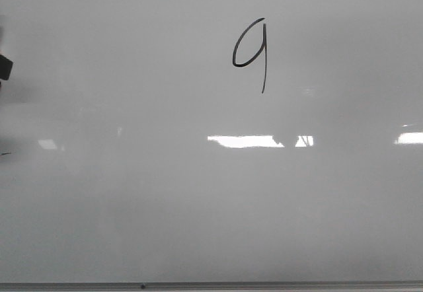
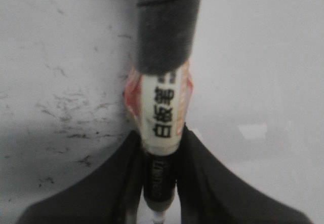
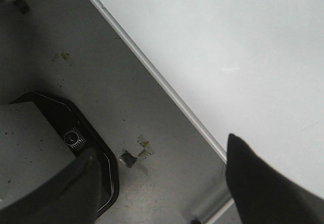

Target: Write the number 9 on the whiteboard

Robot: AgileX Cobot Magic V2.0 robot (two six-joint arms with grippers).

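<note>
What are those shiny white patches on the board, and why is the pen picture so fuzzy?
Front view: the bright patches are light glare on the glossy whiteboard, below the number 9, which stays sharp. Left wrist view: the marker in the left claw sits very close to the camera, so it blurs. Right wrist view: fairly clear, with the right claw dark.

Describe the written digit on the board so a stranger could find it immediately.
Start with the whiteboard, the large glossy grey-white surface filling the front view. Look in its upper part, slightly right of centre, for the number 9. It is the only thin black handwritten mark there, with a slanted open loop and a straight tail, unlike the bright white light reflections below it.
</note>
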